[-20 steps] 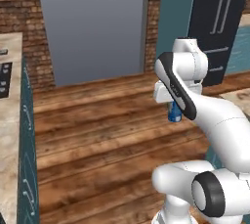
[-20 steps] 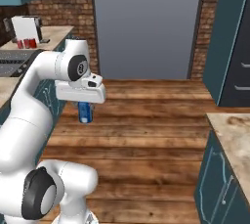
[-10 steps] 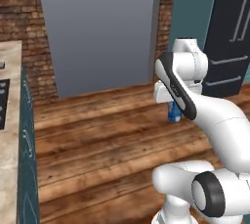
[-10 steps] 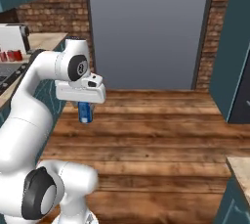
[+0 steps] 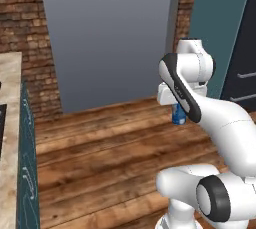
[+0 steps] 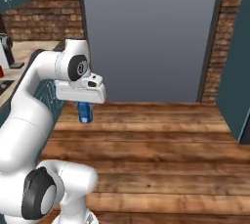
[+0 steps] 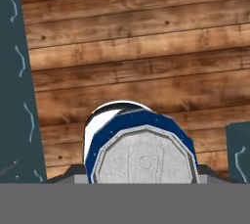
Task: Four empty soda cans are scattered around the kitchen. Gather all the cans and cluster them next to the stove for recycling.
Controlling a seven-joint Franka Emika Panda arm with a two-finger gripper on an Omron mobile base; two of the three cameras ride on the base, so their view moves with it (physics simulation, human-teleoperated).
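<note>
A blue soda can point(image 5: 178, 116) with a silver top hangs upright above the wooden floor, held below the white hand. My gripper point(image 5: 177, 112) is shut on it, mid-air in front of the grey door. From the right base view the same can point(image 6: 86, 113) pokes out beneath the gripper point(image 6: 85, 108). The hand view looks down on the can's silver lid and blue rim point(image 7: 141, 157), with floor planks behind it. A black sliver of the stove point(image 5: 1, 128) shows at the left edge, set in the beige counter.
A large flat grey door point(image 5: 107, 38) between brick walls stands ahead. A beige counter over teal cabinets point(image 5: 27, 173) runs along the left. A dark appliance point(image 6: 5, 49) sits on the left counter. Teal cabinetry point(image 5: 220, 28) stands to the right. Wooden floor point(image 6: 161, 145) lies open ahead.
The whole picture has shifted, so the base has moved: the grey door looms larger and the left counter has slid towards the edge. The can stays in the gripper.
</note>
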